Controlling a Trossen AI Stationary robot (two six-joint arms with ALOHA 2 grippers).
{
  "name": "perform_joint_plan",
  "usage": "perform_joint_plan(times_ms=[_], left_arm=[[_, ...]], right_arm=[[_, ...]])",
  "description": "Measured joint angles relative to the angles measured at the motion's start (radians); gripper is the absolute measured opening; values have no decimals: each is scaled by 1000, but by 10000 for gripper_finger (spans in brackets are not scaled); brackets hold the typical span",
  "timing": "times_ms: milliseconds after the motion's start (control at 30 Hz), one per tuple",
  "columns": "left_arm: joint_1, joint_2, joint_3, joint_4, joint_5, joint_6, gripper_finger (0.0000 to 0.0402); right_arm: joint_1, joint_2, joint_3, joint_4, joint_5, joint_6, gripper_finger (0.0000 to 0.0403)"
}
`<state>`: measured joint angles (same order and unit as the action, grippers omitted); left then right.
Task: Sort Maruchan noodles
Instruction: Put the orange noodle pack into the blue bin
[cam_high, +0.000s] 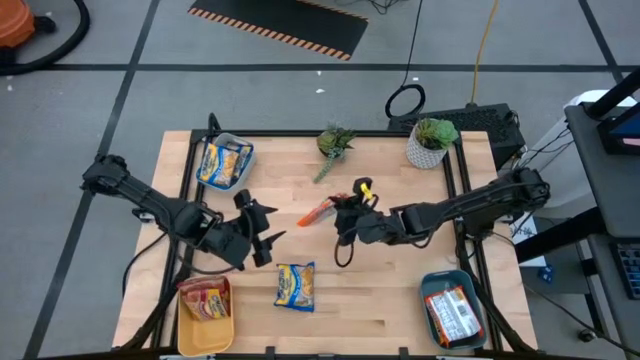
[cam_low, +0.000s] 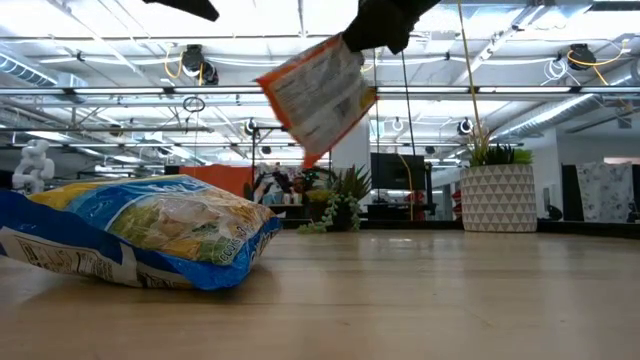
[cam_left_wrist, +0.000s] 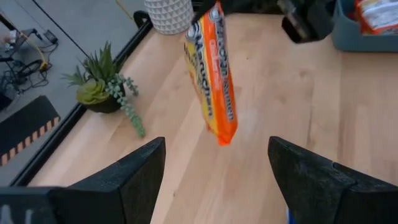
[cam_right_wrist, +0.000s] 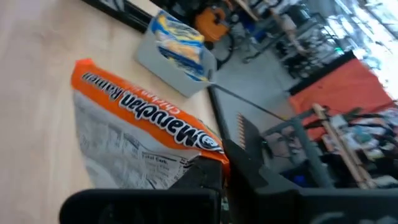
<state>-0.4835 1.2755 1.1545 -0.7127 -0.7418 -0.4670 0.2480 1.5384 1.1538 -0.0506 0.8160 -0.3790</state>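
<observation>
A: Start nearest the front edge. What lies there?

B: A blue-and-yellow packet (cam_high: 295, 285) lies flat on the bare wood, close to the front edge, between the yellow bin (cam_high: 207, 335) at the front left corner and the teal bin (cam_high: 452, 309) at the front right. The yellow bin holds red-and-yellow packets (cam_high: 204, 299); the teal one holds white-and-red packets (cam_high: 449, 311).

A: And the arms?

B: The left gripper (cam_high: 262, 236) sits left of centre, just behind that loose packet, fingers (cam_left_wrist: 138, 171) spread wide with nothing between them. The right gripper (cam_high: 345, 215) is at mid-table, pinched tight on one corner of an orange packet (cam_high: 318, 211), which hangs lifted clear of the wood and tilted. In the left wrist view it dangles edge-on straight ahead of the open fingers.

A: How much free board is there?

B: A broad bare stretch runs across the front middle and right, from the loose packet to the teal bin. The strip between the two grippers is narrow.

A: Farther back?

B: A grey bin (cam_high: 226, 160) with blue-and-yellow packets (cam_high: 222, 164) sits at the back left corner. A small green plant (cam_high: 335, 145) stands near the back edge at centre, and a white potted plant (cam_high: 431, 141) near the back right, both hard by the table's dark frame rail (cam_high: 300, 133).
</observation>
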Motion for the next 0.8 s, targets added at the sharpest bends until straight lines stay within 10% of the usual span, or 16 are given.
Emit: perform_joint_plan(times_ms=[800], left_arm=[[181, 353, 0, 436, 1, 248, 289]], right_arm=[[29, -11, 0, -14, 94, -9, 0]])
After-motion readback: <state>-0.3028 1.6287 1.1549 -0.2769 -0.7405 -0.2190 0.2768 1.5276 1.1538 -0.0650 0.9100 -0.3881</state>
